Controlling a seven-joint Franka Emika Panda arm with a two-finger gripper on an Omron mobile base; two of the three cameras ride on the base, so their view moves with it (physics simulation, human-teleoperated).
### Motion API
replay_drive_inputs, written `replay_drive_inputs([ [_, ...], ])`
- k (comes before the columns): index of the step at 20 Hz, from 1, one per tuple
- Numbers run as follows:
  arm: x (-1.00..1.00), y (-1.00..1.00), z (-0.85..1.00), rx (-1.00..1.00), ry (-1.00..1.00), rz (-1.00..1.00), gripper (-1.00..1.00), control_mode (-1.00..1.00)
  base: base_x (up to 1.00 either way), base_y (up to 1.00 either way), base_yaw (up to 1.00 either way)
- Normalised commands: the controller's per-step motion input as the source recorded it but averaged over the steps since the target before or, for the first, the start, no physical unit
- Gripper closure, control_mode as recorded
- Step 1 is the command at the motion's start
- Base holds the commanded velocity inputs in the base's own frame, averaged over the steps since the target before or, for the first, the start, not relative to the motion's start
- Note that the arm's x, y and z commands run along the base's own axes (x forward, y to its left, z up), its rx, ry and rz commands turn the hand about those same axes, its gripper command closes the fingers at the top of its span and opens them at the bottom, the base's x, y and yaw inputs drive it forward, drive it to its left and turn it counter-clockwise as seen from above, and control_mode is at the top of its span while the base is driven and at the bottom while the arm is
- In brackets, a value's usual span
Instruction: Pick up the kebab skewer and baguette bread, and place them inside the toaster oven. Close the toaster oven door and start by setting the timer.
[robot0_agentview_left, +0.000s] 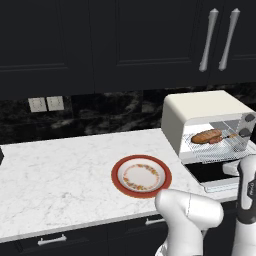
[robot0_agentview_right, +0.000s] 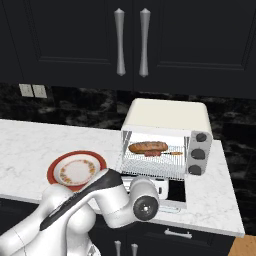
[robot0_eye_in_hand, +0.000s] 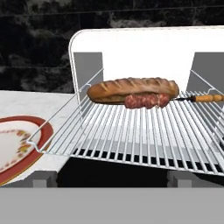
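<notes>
Dark and small, the two tips of my claw (robot0_eye_in_hand: 112, 179) stood spread wide at six o'clock in the hand view, pinching nothing, with the wire rack (robot0_eye_in_hand: 131, 135) just beyond them. On that rack, toward twelve o'clock, the baguette bread (robot0_eye_in_hand: 133, 89) lay lengthwise, and the kebab skewer (robot0_eye_in_hand: 151, 100) rested against its near side, its stick running out toward three o'clock. Both foods were thus already inside the toaster oven (robot0_agentview_right: 167, 117), so I judged the loading done and the closing step in hand. The toaster oven door (robot0_agentview_right: 172, 192) hung folded down flat in front of the opening. My next move, as I read it, called for getting under or behind its front edge and swinging it up shut, then reaching the dark knobs (robot0_agentview_right: 198, 153) at the oven's three o'clock side for the timer. The rack looked drawn partly forward, which I thought might foul the door. A red-rimmed plate (robot0_agentview_left: 141, 176) sat bare at nine o'clock of the oven on the white marble counter (robot0_agentview_left: 55, 165), under black cabinets (robot0_agentview_left: 100, 40), against a dark stone backsplash (robot0_agentview_left: 100, 112).
</notes>
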Motion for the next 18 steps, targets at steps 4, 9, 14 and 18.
replay_drive_inputs([
  [4, 0.00, 0.00, 0.00, 0.00, 0.00, 0.00, -1.00, -1.00, 0.00, 0.00, 0.00],
  [9, 0.01, -0.02, -0.01, 0.05, 0.00, -0.04, -1.00, -1.00, 0.00, 0.00, 0.00],
  [14, 0.07, -0.10, 0.00, 0.08, 0.00, -0.08, -1.00, -1.00, 0.00, 0.00, 0.00],
  [18, 0.16, -0.09, -0.03, 0.00, 0.00, -0.01, -1.00, -1.00, 0.00, 0.00, 0.00],
])
